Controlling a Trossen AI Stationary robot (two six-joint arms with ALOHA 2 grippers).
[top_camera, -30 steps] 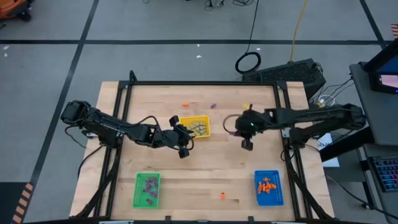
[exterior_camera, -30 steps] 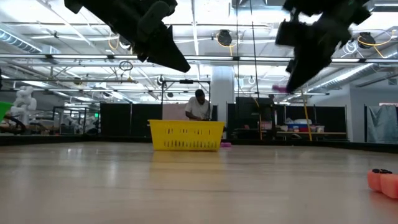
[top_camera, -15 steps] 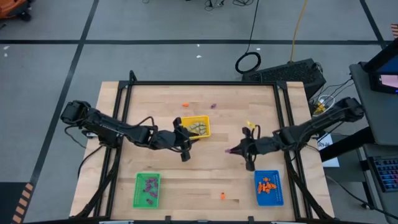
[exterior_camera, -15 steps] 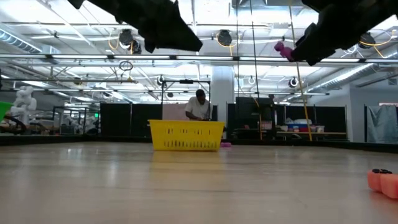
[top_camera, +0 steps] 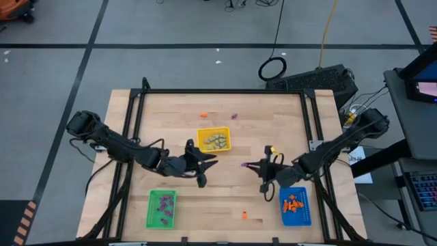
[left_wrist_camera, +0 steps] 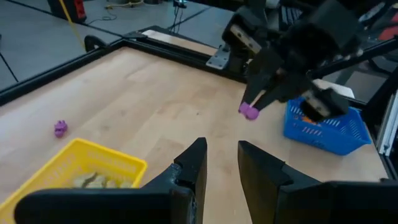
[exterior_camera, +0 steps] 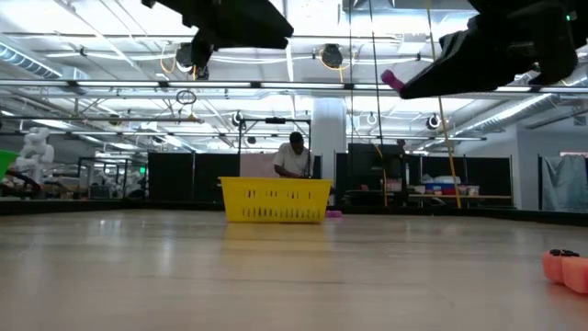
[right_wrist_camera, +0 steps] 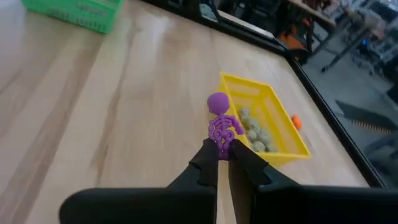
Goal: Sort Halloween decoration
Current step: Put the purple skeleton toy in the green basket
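Observation:
My right gripper hangs over the table's middle, shut on a purple skeleton trinket, which also shows in the left wrist view. My left gripper faces it from the left, open, with nothing between its fingers. Pale trinkets lie in the yellow tray, purple ones in the green tray, and orange ones in the blue tray. Loose on the wood lie an orange trinket, a purple one and another orange one. My right gripper pinches the skeleton's lower end between its two fingertips. Its head and ribs stick out beyond the fingers. The fingers come nearly level from the table's right side. The skeleton is lifted clear of the table.
The yellow tray stands just beyond the two grippers, toward the far edge. Dark frame rails run along the table's far edge and sides. Bare wood lies between the green and blue trays. A person stands in the room beyond the table.
My right gripper has swung from beside the yellow tray toward the table's near edge and somewhat left. It has tipped from pointing down to nearly level, carrying the purple skeleton clear of the table. My left gripper has shifted toward the near edge and rolled.

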